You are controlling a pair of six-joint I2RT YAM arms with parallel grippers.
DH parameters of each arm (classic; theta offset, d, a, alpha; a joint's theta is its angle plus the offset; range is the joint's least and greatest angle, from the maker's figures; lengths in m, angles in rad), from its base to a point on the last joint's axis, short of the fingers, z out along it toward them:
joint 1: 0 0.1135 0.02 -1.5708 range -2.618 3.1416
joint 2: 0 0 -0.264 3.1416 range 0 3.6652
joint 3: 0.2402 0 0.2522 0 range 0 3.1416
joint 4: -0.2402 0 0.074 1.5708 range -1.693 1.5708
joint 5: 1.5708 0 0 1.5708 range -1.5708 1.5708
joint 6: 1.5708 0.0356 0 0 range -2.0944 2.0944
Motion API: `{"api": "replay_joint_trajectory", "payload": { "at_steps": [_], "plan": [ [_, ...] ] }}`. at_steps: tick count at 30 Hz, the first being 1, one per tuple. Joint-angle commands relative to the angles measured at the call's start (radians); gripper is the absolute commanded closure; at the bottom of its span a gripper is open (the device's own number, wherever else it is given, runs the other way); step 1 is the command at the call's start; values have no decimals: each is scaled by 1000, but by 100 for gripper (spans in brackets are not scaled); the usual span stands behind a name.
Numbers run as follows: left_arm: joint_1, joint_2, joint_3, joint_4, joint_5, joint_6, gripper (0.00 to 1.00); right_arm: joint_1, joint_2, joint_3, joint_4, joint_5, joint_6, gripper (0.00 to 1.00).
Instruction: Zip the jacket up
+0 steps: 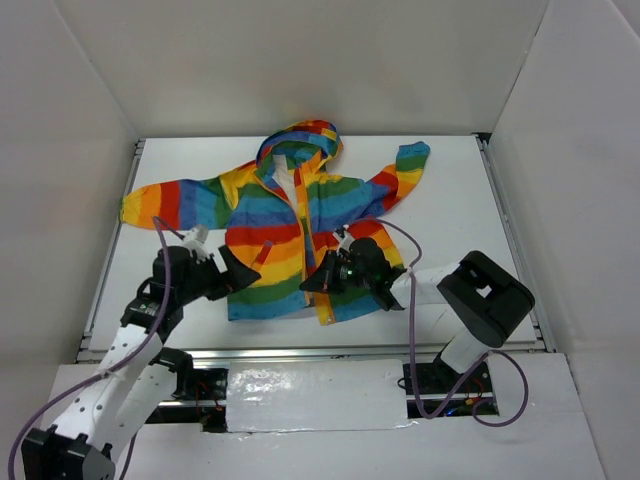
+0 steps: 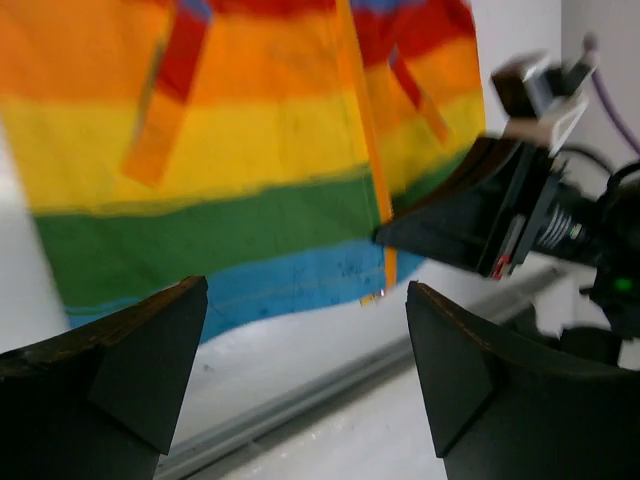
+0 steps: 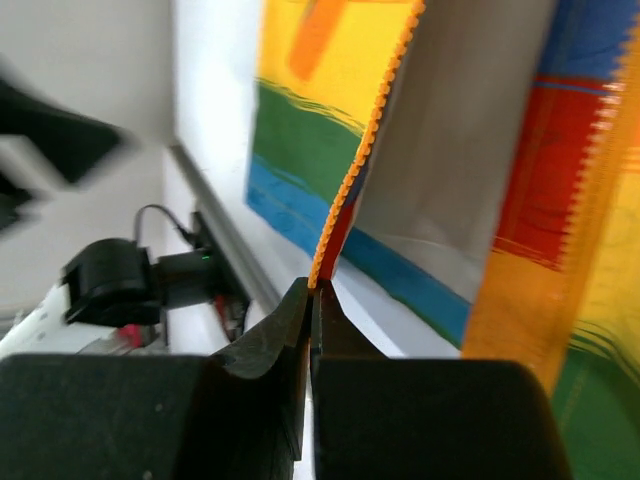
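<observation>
The rainbow-striped jacket (image 1: pixel 290 215) lies flat on the white table, hood at the far side and hem towards me. Its orange zipper (image 1: pixel 300 225) runs down the front and is open at the hem. My right gripper (image 1: pixel 312 282) is shut on the bottom end of one orange toothed zipper edge (image 3: pixel 370 130) and lifts that panel, so the grey lining (image 3: pixel 470 150) shows. My left gripper (image 1: pixel 240 272) is open and empty, hovering well above the yellow and green stripes to the left of the zipper (image 2: pixel 365 150). The right gripper also shows in the left wrist view (image 2: pixel 450 225).
A metal rail (image 1: pixel 300 352) runs along the table's near edge, close below the hem. White walls enclose the table on three sides. The right arm's elbow (image 1: pixel 485 295) stands at the right, and purple cables trail from both arms.
</observation>
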Motion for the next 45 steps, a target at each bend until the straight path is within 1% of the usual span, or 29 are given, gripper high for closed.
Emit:
{"api": "replay_joint_trajectory", "payload": {
  "at_steps": [1,2,3,5,6,13,14,15,16,18,23,25,30,31,34,37,43,45],
  "plan": [
    [-34,11,-133,268,250,-174,7,-6,-24,-33,245,-64,56,100],
    [-45,15,-162,306,260,-193,8,-6,-21,-51,313,-71,73,100],
    [-55,17,-214,397,280,-209,10,-6,-14,-60,345,-74,101,100],
    [-86,27,-262,493,299,-265,11,-6,-6,-71,406,-77,124,100],
    [-101,32,-299,572,305,-280,11,-4,8,-69,414,-84,141,100],
    [-123,69,-370,801,314,-319,17,7,51,-69,514,-107,224,100],
    [-124,76,-376,820,317,-323,18,14,52,-68,522,-106,230,100],
    [-129,86,-390,844,319,-335,22,19,58,-66,523,-104,235,100],
    [-131,99,-397,890,320,-345,22,22,62,-59,522,-103,236,100],
    [-138,107,-414,929,317,-360,23,30,71,-54,522,-103,238,100],
    [-144,133,-416,954,317,-349,23,34,91,-40,537,-106,250,100],
    [-146,153,-419,964,316,-345,25,39,98,-34,549,-104,253,100],
    [-160,213,-442,1059,316,-358,25,54,111,-17,549,-101,258,100],
    [-161,222,-445,1072,316,-358,28,54,112,-16,551,-100,259,100],
    [-180,267,-445,1108,314,-358,30,56,117,-14,554,-97,261,100],
    [-196,290,-453,1138,302,-360,30,57,120,-13,562,-98,264,100],
    [-206,305,-454,1130,273,-320,29,57,124,-14,582,-109,274,100],
    [-207,329,-463,1168,282,-326,31,56,131,-13,592,-114,277,100]
  ]
}}
